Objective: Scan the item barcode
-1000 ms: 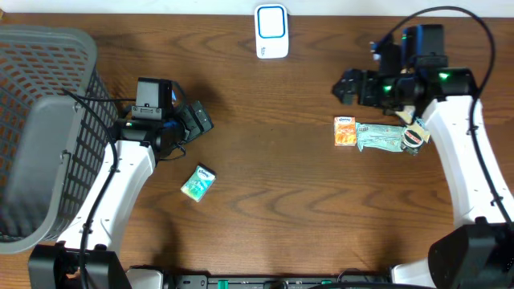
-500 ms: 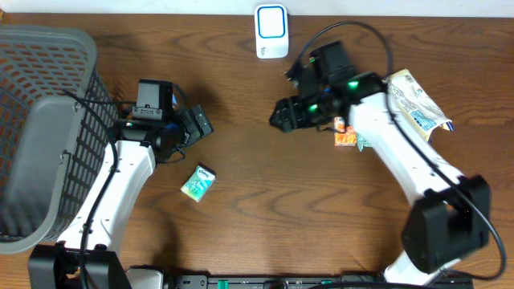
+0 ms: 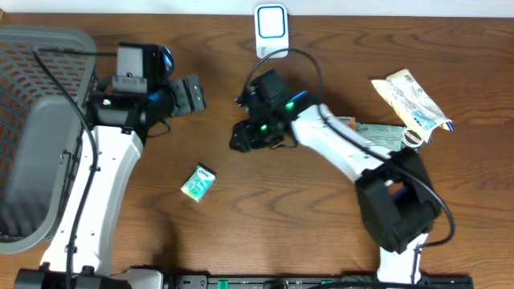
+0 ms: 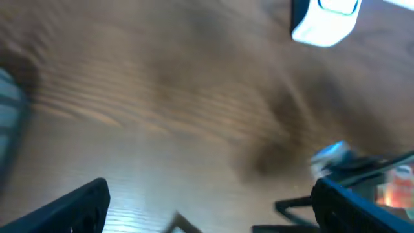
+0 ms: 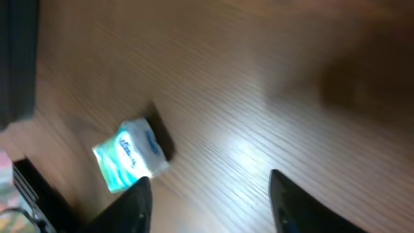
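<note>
A small teal and white pack (image 3: pixel 197 182) lies flat on the wooden table, left of centre; the right wrist view shows it as the pack (image 5: pixel 129 154) just ahead of the left finger. My right gripper (image 3: pixel 239 140) hovers to the pack's upper right, apart from it. In its own view the right gripper (image 5: pixel 210 207) is open, with only bare wood between its fingers. The white and blue scanner (image 3: pixel 271 30) stands at the table's far edge and shows blurred as the scanner (image 4: pixel 323 19). My left gripper (image 3: pixel 193 92) is wide open and empty, as the left gripper (image 4: pixel 217 213) also shows.
A grey mesh basket (image 3: pixel 32 88) fills the left side. At the right lie an orange pack (image 3: pixel 347 122), a green packet (image 3: pixel 384 135), a round item (image 3: pixel 413 137) and a pale snack bag (image 3: pixel 411 100). The right arm stretches across the middle.
The right arm has swung from the items at the right across to the table's middle, and its jaws have narrowed. The left arm has shifted toward the far edge, still wide open.
</note>
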Tool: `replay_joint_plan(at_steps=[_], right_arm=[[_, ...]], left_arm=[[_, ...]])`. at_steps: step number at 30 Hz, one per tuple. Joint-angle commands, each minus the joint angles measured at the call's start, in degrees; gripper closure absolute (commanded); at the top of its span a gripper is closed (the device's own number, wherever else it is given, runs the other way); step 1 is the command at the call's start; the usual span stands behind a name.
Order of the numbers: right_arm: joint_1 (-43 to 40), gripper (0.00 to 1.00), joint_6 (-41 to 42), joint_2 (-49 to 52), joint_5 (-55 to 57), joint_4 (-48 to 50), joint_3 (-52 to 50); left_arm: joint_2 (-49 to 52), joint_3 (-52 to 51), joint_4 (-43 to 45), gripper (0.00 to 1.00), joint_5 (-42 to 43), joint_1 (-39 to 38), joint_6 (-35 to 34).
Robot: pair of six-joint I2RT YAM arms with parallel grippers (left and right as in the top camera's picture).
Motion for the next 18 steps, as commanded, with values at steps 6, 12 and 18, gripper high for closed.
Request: replay_joint_plan(at_steps=[6,12,18], right_arm=[[7.5,0.57,4.7,5.3,-0.7,7.1,-0.3],[10.5,0.58,4.9,7.6,-0.7,9.8,-0.3],[11.3,0.61,4.5,7.7,-0.7,9.6,-0.4]], left_arm=[[-0.2,3.6,-2.1,0.01,-13.6,0.4,2.3],[-0.2,3.6,-3.1,0.04,-15.3,2.1,-1.0],[-0.2,3.6,-4.0,0.07,-15.2,4.5,-3.2]])
